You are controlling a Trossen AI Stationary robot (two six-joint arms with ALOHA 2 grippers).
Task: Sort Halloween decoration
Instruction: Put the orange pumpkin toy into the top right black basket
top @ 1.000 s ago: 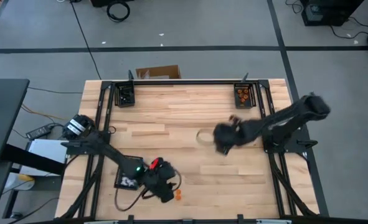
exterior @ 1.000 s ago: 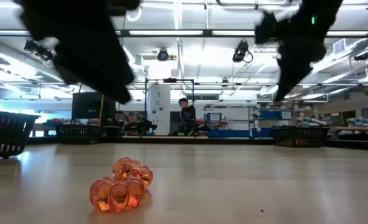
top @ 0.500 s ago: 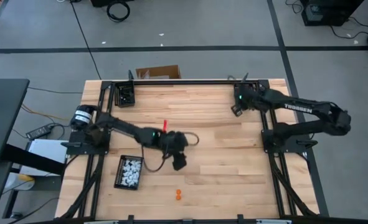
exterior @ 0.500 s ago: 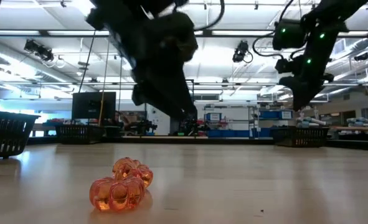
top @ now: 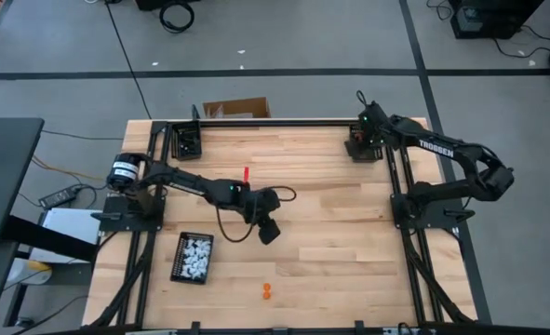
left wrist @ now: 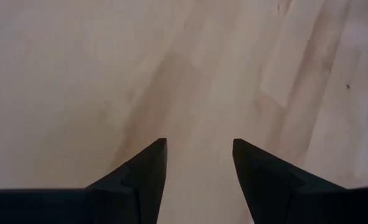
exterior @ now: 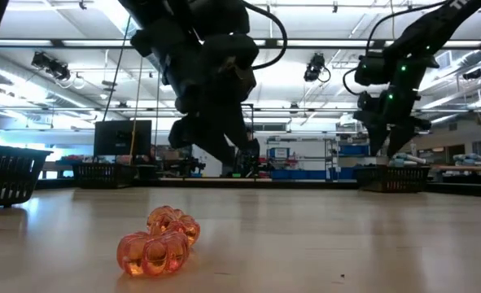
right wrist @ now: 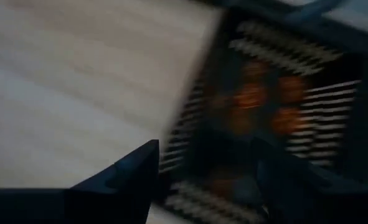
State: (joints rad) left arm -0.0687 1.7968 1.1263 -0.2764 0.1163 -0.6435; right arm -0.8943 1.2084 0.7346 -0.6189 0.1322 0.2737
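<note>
Two orange Halloween decorations lie together on the wood near the table's front edge; in the low view these orange trinkets are close. My left gripper [top: 269,232] hangs open over bare wood at the table's middle, nothing between its fingers [left wrist: 147,163]. My right gripper [top: 357,146] stands open above the far right tray [right wrist: 333,93], which holds orange trinkets [right wrist: 264,99]. White trinkets fill a tray [top: 193,258] at the near left.
A third small black tray [top: 188,141] sits at the far left corner. A cardboard box [top: 237,109] lies beyond the far edge. Black frame rails [top: 275,123] run along the table's far, left and right sides. Bare wood spreads across the middle.
My left gripper has swung from the near edge beside the white tray toward the table's middle. My right gripper has swept from the table's middle to the far right tray and rolled about its own line. The orange trinkets near the front edge have stayed put.
</note>
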